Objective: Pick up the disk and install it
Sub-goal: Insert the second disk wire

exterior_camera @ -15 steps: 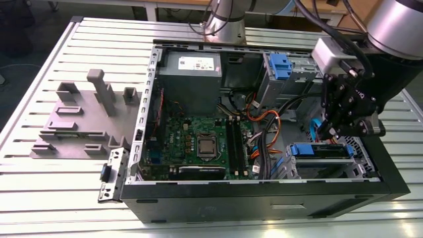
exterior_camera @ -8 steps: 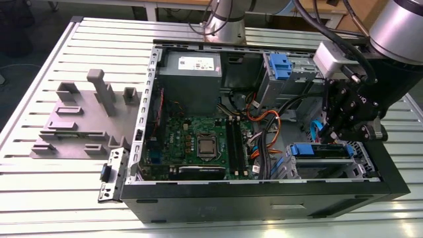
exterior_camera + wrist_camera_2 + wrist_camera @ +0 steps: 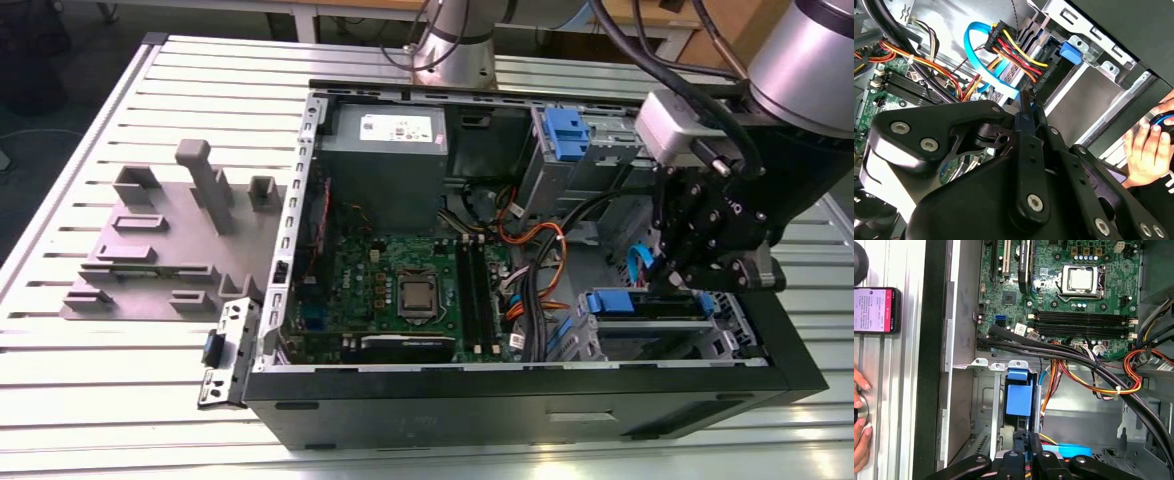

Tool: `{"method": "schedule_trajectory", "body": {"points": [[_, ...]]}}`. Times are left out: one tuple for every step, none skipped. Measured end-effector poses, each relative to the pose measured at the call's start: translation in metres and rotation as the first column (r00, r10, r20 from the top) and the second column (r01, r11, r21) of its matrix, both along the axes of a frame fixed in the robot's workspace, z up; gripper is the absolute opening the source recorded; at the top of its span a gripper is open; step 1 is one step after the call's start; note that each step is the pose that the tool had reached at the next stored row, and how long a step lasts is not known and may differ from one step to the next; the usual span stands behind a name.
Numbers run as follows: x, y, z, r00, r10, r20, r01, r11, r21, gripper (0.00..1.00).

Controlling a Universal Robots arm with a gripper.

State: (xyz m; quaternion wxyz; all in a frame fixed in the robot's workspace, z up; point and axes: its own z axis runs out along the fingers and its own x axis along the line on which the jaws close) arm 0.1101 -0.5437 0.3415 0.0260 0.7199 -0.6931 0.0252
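Inside the metal drive cage, closed jaws (image 3: 697,280) touch the blue-framed disk (image 3: 1019,400).

Cable bundles (image 3: 1094,370) crowd the drive cage (image 3: 989,405); motherboard (image 3: 400,290) lies open.

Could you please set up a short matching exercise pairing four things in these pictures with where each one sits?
Things:
1. gripper
2. grey fixture block
3. phone
4. processor socket

Places:
A. on the slatted table, at the exterior view's left of the computer case
B. in the middle of the green motherboard
C. on the table outside the case, near a person's hand
D. above the drive bay with the blue carrier, at the exterior view's right

Pairs: 1-D, 2-A, 3-C, 4-B
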Motion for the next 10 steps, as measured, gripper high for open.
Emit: {"method": "schedule_trajectory", "body": {"points": [[0.0002, -0.0001, -0.0001, 1.0, 0.0, 0.0, 0.0, 1.0, 0.0, 0.16], [0.0004, -0.0001, -0.0003, 1.0, 0.0, 0.0, 0.0, 1.0, 0.0001, 0.16], [0.0008, -0.0002, -0.0004, 1.0, 0.0, 0.0, 0.0, 1.0, 0.0001, 0.16], [0.0009, -0.0003, -0.0004, 1.0, 0.0, 0.0, 0.0, 1.0, 0.0, 0.16], [0.0009, -0.0003, -0.0005, 1.0, 0.0, 0.0, 0.0, 1.0, 0.0002, 0.16], [0.0009, -0.0004, -0.0006, 1.0, 0.0, 0.0, 0.0, 1.0, 0.0003, 0.16], [0.0009, -0.0005, -0.0007, 1.0, 0.0, 0.0, 0.0, 1.0, 0.0007, 0.16], [0.0009, -0.0007, -0.001, 1.0, 0.0, 0.0, 0.0, 1.0, 0.0013, 0.16], [0.001, -0.0009, -0.0013, 1.0, 0.0, 0.0, 0.0, 1.0, 0.002, 0.16], [0.001, -0.0012, -0.0016, 1.0, 0.0, 0.0, 0.0, 1.0, 0.0033, 0.16]]}}
